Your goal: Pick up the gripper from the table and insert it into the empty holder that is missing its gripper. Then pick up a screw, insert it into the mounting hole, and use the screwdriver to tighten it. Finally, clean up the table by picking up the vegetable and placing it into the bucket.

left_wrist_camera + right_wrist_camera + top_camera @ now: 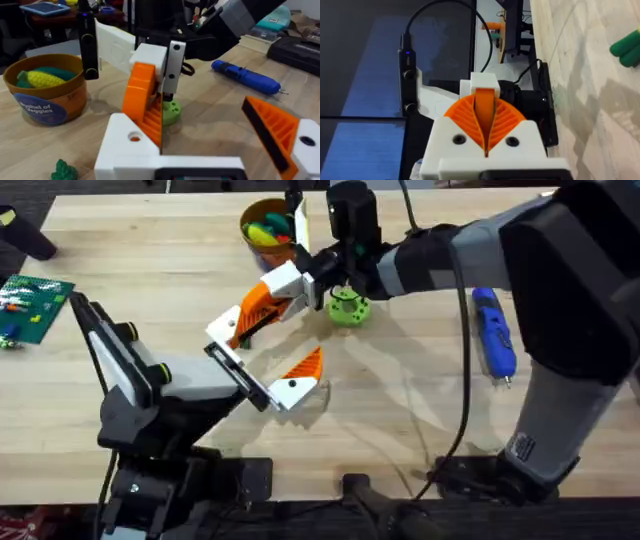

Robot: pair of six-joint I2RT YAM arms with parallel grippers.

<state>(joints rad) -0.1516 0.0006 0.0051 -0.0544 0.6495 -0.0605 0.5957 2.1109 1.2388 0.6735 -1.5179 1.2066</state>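
My right gripper (300,288) reaches across from the right and is shut on the gripper (255,310), an orange wedge (142,95). The wedge's lower end sits against the white holder (222,330) on one jaw of my left gripper (258,360). In the left wrist view, orange shows through the hole of the holder (125,147). My left gripper is open; its other jaw carries its own orange wedge (272,130). In the right wrist view, the ribbed pads (507,120) press together on a thin orange strip. The blue screwdriver (493,332) lies at the right. The bucket (265,225) stands at the back. A small green vegetable (62,170) lies near the holder.
A flat green disc with holes (348,308) sits just to the right of the right gripper's fingers. A green board (30,305) lies at the far left edge. A black cable (463,380) trails across the table at the right. Bare wood shows in front of the left gripper.
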